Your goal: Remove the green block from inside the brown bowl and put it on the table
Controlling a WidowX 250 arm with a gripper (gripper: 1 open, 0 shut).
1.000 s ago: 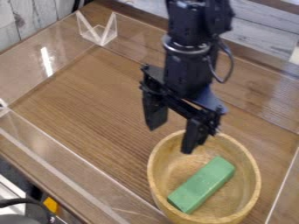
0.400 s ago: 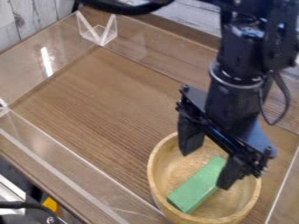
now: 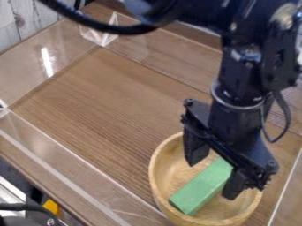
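The brown bowl [image 3: 163, 168] sits at the lower right of the table [image 3: 94, 97]. Inside it lies the green block [image 3: 199, 192], slanting from lower left to upper right. My gripper [image 3: 222, 168] is black and hangs straight over the bowl, open, with one finger [image 3: 196, 148] near the bowl's left inner side and the other [image 3: 252, 180] to the right of the block. The block's upper end sits between the fingers. I cannot tell whether either finger touches it.
Clear plastic walls edge the table, with a folded clear corner piece [image 3: 99, 32] at the back left. A white plank wall stands behind. The table's front edge [image 3: 48, 181] runs close to the bowl.
The gripper has moved right and down, from above the bowl's back rim to inside the bowl, straddling the block's upper end. Its jaws stay open. The block has not moved.
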